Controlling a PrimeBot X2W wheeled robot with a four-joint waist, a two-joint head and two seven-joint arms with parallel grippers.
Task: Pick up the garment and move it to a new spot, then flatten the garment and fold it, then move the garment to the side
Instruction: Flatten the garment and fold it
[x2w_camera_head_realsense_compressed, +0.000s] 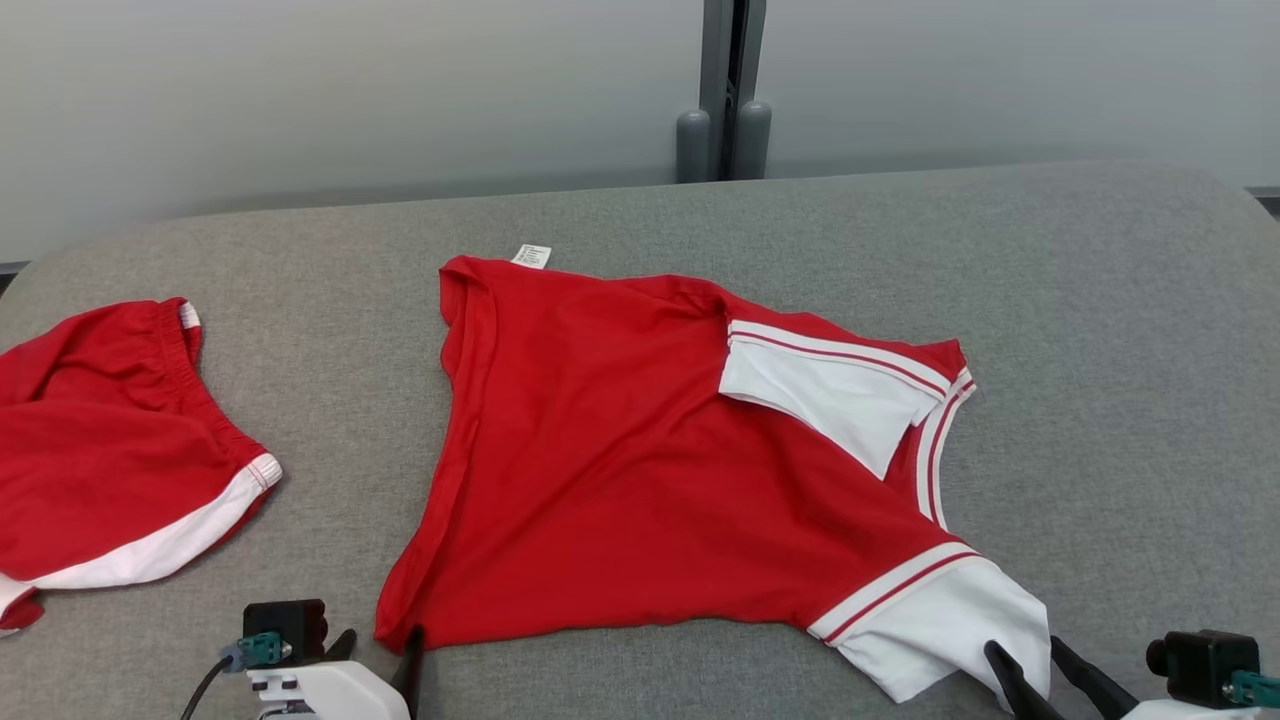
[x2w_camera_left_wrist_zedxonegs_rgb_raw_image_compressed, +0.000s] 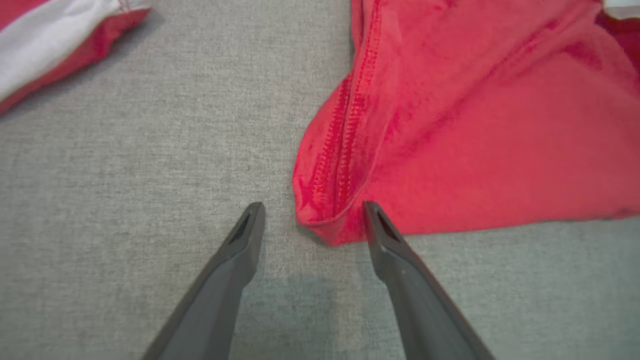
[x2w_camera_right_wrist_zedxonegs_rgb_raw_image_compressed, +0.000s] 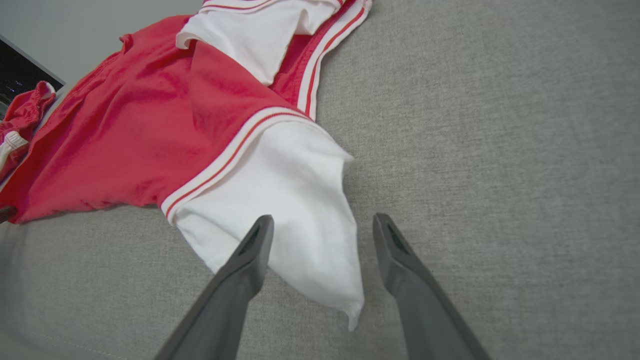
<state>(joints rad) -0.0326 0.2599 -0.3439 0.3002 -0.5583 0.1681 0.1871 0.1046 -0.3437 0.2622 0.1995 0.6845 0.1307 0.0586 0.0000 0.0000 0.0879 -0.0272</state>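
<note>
Big grey fabric-covered surface (x2w_camera_head_realsense_compressed: 1100, 330) spans the head view, w/ a pale wall behind and a grey post (x2w_camera_head_realsense_compressed: 723, 130) at its far edge. The garment (x2w_camera_head_realsense_compressed: 620, 470), a red shirt w/ white sleeves, lies spread roughly mid-surface, not fully flat: hem side twd the robot's left, neck and sleeves twd its right, some wrinkles. A second red piece, shorts (x2w_camera_head_realsense_compressed: 100, 440) w/ a white band, sits on the left, well apart from the shirt. Near sleeve (x2w_camera_head_realsense_compressed: 950, 625) is white w/ red-and-white stripe trim and points twd the right arm; far sleeve (x2w_camera_head_realsense_compressed: 830, 395) is folded back over the red body. Left gripper (x2w_camera_left_wrist_zedxonegs_rgb_raw_image_compressed: 314, 210) is at the shirt's near hem corner, jaws spread wide, holding nothing; the corner sits btwn the two fingers, and one finger overlaps the red edge in the left wrist view, contact unclear. Right gripper (x2w_camera_right_wrist_zedxonegs_rgb_raw_image_compressed: 324, 220) is also spread wide and holding nothing, one finger over the white sleeve end, the other over bare surface. Small white label (x2w_camera_head_realsense_compressed: 531, 255) sticks out at the shirt's far corner.
</note>
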